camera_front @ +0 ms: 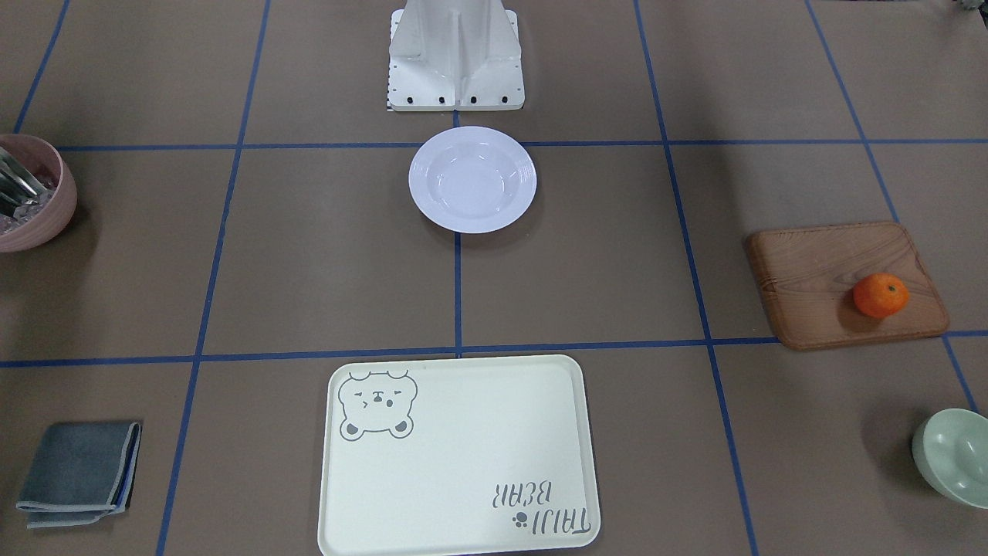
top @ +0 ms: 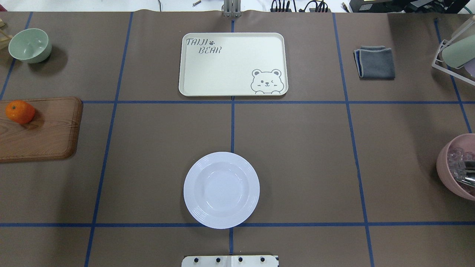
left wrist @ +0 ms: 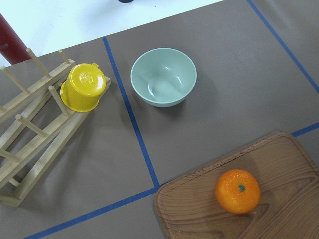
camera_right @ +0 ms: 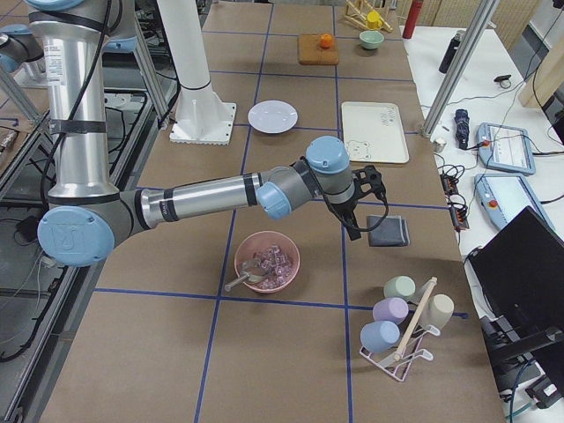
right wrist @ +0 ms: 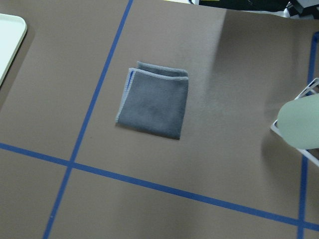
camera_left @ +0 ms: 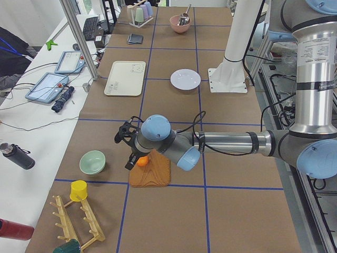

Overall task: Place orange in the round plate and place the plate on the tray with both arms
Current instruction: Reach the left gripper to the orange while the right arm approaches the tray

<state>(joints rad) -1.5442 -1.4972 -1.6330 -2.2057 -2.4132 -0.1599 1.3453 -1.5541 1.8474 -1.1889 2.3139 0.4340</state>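
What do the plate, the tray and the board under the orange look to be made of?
Plate: glossy white, with sharp highlights on its ribbed rim; likely glazed ceramic or melamine.
Tray: matte cream with a printed grey bear and lettering; probably plastic.
Board: brown with visible grain lines; wood or a wood-look finish.

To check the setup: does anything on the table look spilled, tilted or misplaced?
Nothing stands out. The orange sits on the wooden board; the round plate and the tray lie flat and empty.
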